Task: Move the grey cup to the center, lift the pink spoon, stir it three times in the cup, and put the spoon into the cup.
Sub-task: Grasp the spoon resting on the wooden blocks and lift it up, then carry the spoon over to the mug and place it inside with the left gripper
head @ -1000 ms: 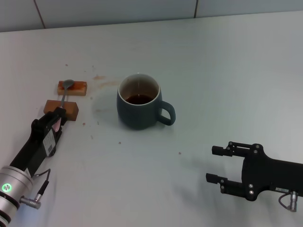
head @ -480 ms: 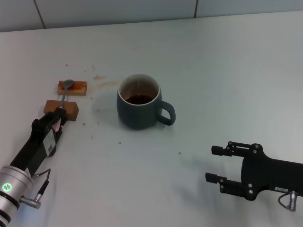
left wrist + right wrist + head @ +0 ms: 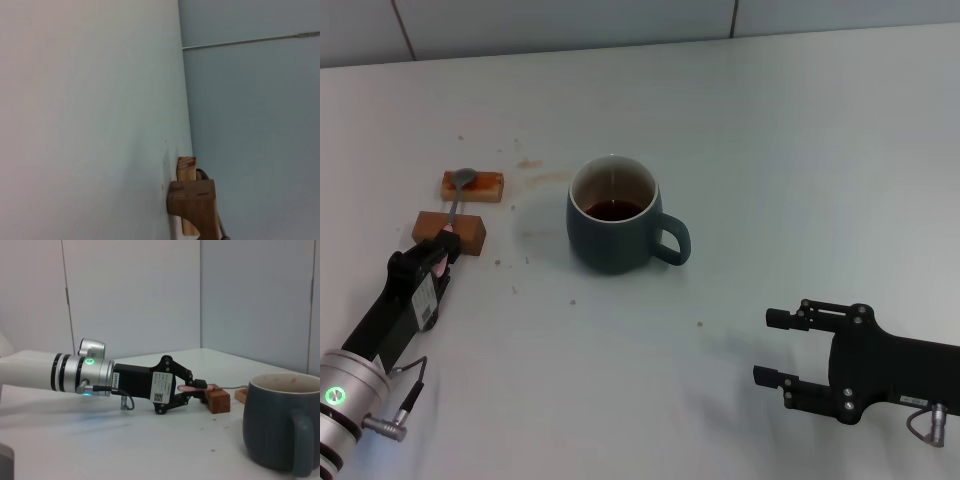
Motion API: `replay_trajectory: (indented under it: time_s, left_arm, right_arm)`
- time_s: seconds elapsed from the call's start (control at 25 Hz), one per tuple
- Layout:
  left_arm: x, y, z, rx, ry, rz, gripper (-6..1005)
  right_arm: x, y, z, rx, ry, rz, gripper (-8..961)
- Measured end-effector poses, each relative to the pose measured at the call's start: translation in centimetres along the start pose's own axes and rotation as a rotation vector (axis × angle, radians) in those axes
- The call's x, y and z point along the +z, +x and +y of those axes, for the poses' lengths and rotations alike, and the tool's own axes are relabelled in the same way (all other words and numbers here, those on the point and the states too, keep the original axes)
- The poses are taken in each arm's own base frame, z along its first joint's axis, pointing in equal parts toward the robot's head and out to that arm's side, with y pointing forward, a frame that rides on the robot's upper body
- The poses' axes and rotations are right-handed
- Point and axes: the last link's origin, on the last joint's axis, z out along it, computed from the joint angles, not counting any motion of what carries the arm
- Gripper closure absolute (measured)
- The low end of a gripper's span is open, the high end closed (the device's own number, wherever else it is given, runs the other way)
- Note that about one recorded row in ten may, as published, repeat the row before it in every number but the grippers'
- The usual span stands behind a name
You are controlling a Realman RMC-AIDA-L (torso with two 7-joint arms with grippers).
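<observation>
— Where is my left claw [image 3: 442,252]?
— I see it closed on the light pink handle of the slim metal spoon [image 3: 454,204], lying across two brown wooden blocks [image 3: 450,229].
— And the mug?
— The rounded blue-grey ceramic mug [image 3: 616,216] stands mid-worktop (dark liquid inside); my right claw [image 3: 778,347] rests open, well apart.

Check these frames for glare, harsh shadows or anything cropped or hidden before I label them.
Head view: even light, no glare, soft shadow beside the grey cup; left gripper covers most of the pink spoon handle.
Left wrist view: table edge-on, only the wooden blocks show, no fingers.
Right wrist view: cup cropped at the frame edge; left gripper closed on the spoon handle.
</observation>
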Motion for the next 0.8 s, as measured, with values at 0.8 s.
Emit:
replay_trajectory:
  time_s: [0.8]
  left_arm:
    - [1.7,2.3,10.9,0.504,-0.645,-0.088,870]
  right_arm:
    - [0.0,0.1,0.1,0.003,-0.005,0.004,314]
